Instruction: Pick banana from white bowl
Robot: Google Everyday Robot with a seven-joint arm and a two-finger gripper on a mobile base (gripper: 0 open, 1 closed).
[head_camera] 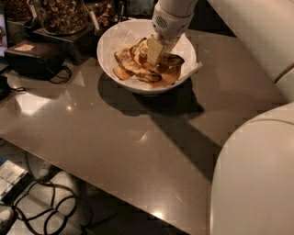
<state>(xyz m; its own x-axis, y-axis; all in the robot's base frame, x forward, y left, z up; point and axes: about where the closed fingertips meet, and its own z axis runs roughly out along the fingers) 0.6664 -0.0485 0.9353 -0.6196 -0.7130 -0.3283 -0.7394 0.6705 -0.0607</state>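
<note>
Table (pixel 115 137), grey and glossy. White bowl (pixel 106 45) stands at the far edge, its paper lining (pixel 192 69) poking out over the right rim. Close behind and left of it is a glass jar of nuts (pixel 59 13) on a dark stand, then a black box (pixel 33 55) with a coiled cable (pixel 59 75). The robot's white body (pixel 257 174) fills the right foreground.

Gripper (pixel 155 56) reaches down from above into the bowl's middle, over the fruit. Jaws: cannot tell whether open or closed.

Banana (pixel 171 59) lies in the bowl under the gripper, long axis roughly left to right, dark end toward the right rim. A second banana (pixel 134 68) lies in front of it, curving from left to lower right.
</note>
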